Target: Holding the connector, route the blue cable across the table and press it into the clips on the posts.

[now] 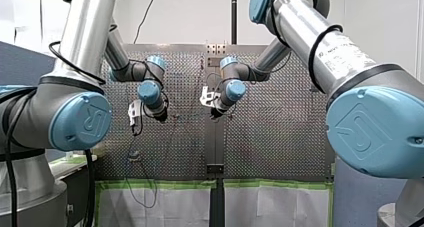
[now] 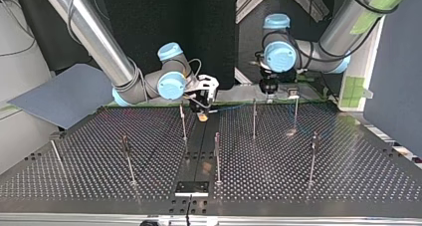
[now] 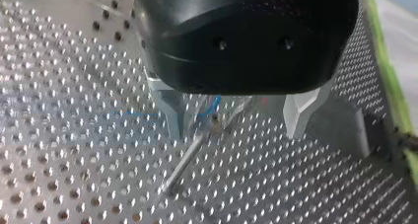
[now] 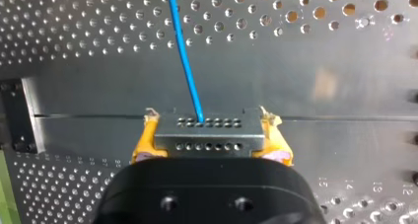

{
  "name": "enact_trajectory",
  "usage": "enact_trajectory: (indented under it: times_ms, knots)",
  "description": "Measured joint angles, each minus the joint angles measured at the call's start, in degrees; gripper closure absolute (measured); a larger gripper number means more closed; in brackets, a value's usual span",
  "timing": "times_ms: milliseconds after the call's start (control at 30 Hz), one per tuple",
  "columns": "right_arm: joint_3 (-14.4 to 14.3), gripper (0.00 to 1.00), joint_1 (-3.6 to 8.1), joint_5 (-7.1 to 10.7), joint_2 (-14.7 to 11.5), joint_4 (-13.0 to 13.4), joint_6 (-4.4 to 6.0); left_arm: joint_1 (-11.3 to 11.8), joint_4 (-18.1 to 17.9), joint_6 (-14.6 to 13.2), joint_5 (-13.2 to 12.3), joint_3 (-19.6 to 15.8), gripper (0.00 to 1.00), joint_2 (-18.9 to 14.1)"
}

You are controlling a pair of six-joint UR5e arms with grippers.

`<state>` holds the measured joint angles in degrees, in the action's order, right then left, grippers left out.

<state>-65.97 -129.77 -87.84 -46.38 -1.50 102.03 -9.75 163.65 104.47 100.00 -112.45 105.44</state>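
My right claw point(image 4: 210, 129) gripped the connector point(image 4: 207, 141), my left claw point(image 3: 234, 116) was open, so the blue cable point(image 4: 185, 56) could slip off the post point(image 3: 185, 162).

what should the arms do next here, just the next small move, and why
Probably lower my left hand a little to push the blue cable into the clip on the post. That hand is open astride the post's top, where a bit of blue shows, while my right hand grips the connector, and the cable runs straight from it.
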Motion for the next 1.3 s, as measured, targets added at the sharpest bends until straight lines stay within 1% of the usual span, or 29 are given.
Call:
enact_trajectory:
  times_ms: [133,233,367,633,767,900,1067,1167,1300]
  knots:
    - [0.00,1.00,0.25,-0.05,0.00,-0.05,0.00,-0.44,1.77,0.07,-0.10,-0.35,0.00,-1.89]
    - [0.00,1.00,0.53,-0.13,0.00,-0.05,0.02,-1.36,1.84,0.66,-0.79,-0.97,0.00,-3.55]
    - [0.00,1.00,0.92,-0.33,0.00,0.06,0.03,-3.59,-0.02,2.74,-2.17,-1.40,0.00,-4.78]
    - [0.00,1.00,1.31,-0.35,0.00,0.26,-0.04,-7.90,-4.26,7.03,-3.53,-1.47,0.00,-4.84]
    - [0.00,1.00,1.32,-0.29,0.00,0.34,-0.04,-9.46,-5.42,8.19,-3.46,-0.87,0.00,-3.80]
    - [0.00,1.00,1.32,-0.20,0.00,0.36,-0.06,-10.17,-5.79,7.53,-2.52,0.68,0.00,-2.00]
    - [0.00,1.00,1.32,-0.14,0.00,0.36,-0.06,-10.66,-5.97,6.97,-0.31,3.04,0.00,0.44]
    - [0.00,1.00,1.32,-0.14,0.00,0.37,-0.06,-10.64,-6.02,6.91,0.83,3.79,0.00,1.77]
    - [0.00,1.00,1.32,-0.15,0.00,0.37,-0.06,-10.83,-6.08,6.86,1.21,4.16,0.00,3.58]
